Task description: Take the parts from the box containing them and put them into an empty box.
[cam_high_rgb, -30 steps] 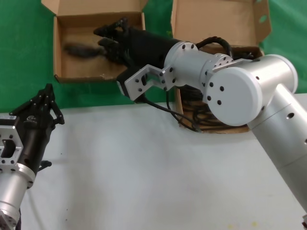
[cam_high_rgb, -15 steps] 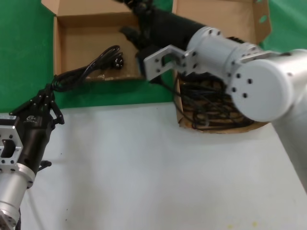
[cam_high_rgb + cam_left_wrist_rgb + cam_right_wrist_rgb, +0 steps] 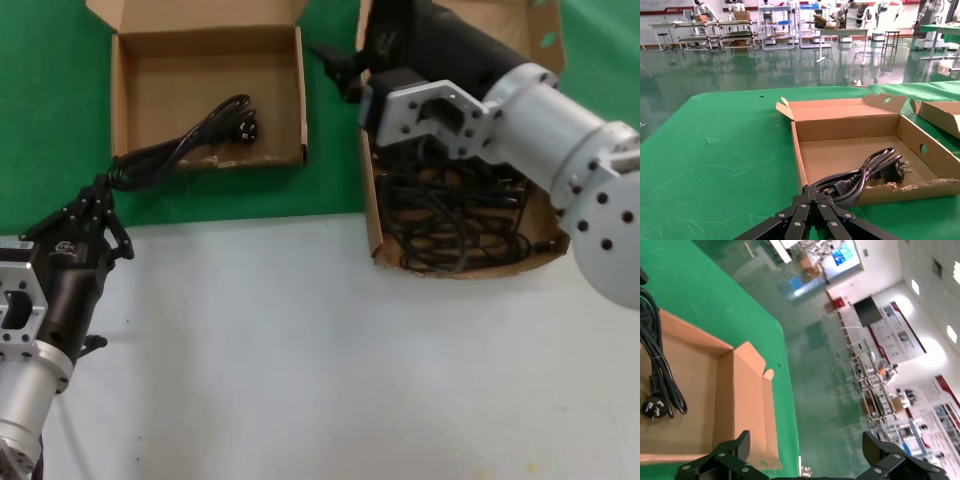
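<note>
One black power cord lies in the squarish box, its plug on the floor and its looped end hanging over the front left corner. The longer box at the right holds a tangle of several cords. My right gripper is open and empty, up by that box's back left corner. The right wrist view shows its spread fingers with the laid cord and the squarish box beyond. My left gripper is shut and parked at the left, its tip touching the cord's hanging loop.
Both boxes stand on a green cloth at the back; a white tabletop lies in front. The squarish box has a ragged front edge. The longer box's flap shows at the edge of the left wrist view.
My right gripper has let the cord go in the squarish box and swung right, to the back of the longer box. The cord now lies still. The left arm has not moved.
</note>
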`<action>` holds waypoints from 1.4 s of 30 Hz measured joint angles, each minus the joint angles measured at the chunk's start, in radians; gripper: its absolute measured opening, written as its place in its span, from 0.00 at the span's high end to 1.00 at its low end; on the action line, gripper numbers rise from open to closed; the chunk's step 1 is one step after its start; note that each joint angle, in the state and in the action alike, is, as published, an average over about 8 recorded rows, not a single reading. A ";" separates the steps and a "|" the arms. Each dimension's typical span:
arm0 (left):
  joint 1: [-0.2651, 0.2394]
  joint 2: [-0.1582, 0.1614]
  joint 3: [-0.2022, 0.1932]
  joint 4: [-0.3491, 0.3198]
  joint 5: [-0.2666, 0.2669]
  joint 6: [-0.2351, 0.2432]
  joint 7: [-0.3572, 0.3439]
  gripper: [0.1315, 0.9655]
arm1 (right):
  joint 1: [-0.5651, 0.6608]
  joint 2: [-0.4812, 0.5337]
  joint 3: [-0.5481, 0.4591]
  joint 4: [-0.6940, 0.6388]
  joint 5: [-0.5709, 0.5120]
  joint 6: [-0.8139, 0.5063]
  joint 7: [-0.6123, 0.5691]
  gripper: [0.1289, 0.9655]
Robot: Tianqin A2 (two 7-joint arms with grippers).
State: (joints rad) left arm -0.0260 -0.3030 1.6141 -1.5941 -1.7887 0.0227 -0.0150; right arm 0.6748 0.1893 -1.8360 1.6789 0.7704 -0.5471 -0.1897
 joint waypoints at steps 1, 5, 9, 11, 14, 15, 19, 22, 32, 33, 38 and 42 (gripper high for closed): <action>0.000 0.000 0.000 0.000 0.000 0.000 0.000 0.98 | -0.011 0.005 0.006 0.005 0.009 0.010 -0.001 0.26; 0.000 0.000 0.000 0.000 0.000 0.000 0.000 0.98 | -0.050 0.023 0.025 0.013 0.056 0.055 -0.011 0.24; 0.000 0.000 0.000 0.000 0.000 0.000 0.000 0.98 | -0.078 0.043 0.031 0.004 0.116 0.108 -0.032 0.16; 0.000 0.000 0.000 0.000 0.000 0.000 0.000 0.98 | -0.087 0.053 0.030 -0.004 0.147 0.133 -0.043 0.12; 0.000 0.000 0.000 0.000 0.000 0.000 0.000 0.98 | -0.095 0.065 0.029 -0.013 0.183 0.159 -0.056 0.09; 0.000 0.000 0.000 0.000 0.000 0.000 0.000 0.98 | -0.096 0.067 0.028 -0.015 0.191 0.164 -0.059 0.08; 0.000 0.000 0.000 0.000 0.000 0.000 0.000 0.98 | -0.099 0.072 0.028 -0.019 0.205 0.172 -0.064 0.03; 0.000 0.000 0.000 0.000 0.000 0.000 0.000 0.98 | -0.099 0.072 0.028 -0.020 0.207 0.173 -0.064 0.01; 0.001 0.000 0.000 0.000 0.000 -0.001 0.000 0.98 | -0.114 0.073 0.033 -0.021 0.228 0.183 -0.058 0.01; 0.001 0.000 0.000 0.000 0.000 -0.001 0.000 0.98 | -0.120 0.074 0.035 -0.022 0.236 0.186 -0.056 0.01; 0.002 0.000 -0.001 0.000 -0.001 -0.002 0.001 0.98 | -0.151 0.076 0.046 -0.025 0.280 0.206 -0.042 0.01; 0.004 0.000 -0.002 -0.001 -0.002 -0.003 0.002 0.96 | -0.180 0.078 0.057 -0.028 0.322 0.225 -0.029 0.00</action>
State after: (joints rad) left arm -0.0223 -0.3026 1.6121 -1.5949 -1.7902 0.0195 -0.0130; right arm 0.4952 0.2671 -1.7792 1.6509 1.0921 -0.3218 -0.2186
